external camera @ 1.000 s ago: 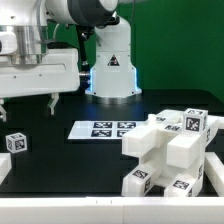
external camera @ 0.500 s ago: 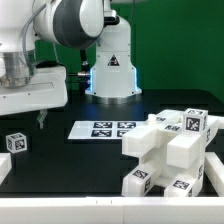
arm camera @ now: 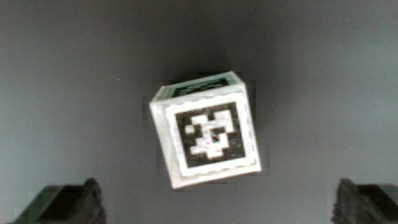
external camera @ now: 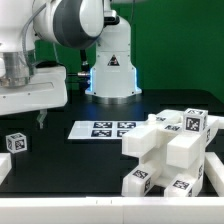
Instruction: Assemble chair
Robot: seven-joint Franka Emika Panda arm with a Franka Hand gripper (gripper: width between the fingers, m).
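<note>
Chair (external camera: 172,148) mostly built, stacked at exterior view's right on the black surface (external camera: 60,160). One loose tagged block (arm camera: 208,130) left, lying beneath the gripper (arm camera: 224,200), fingers (arm camera: 71,200) wide open, empty.

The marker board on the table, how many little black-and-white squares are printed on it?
4. The marker board lies flat in the middle of the table, its squares in two rows of two. The chair's corner touches its right end in the exterior view, so more could be hidden.
</note>
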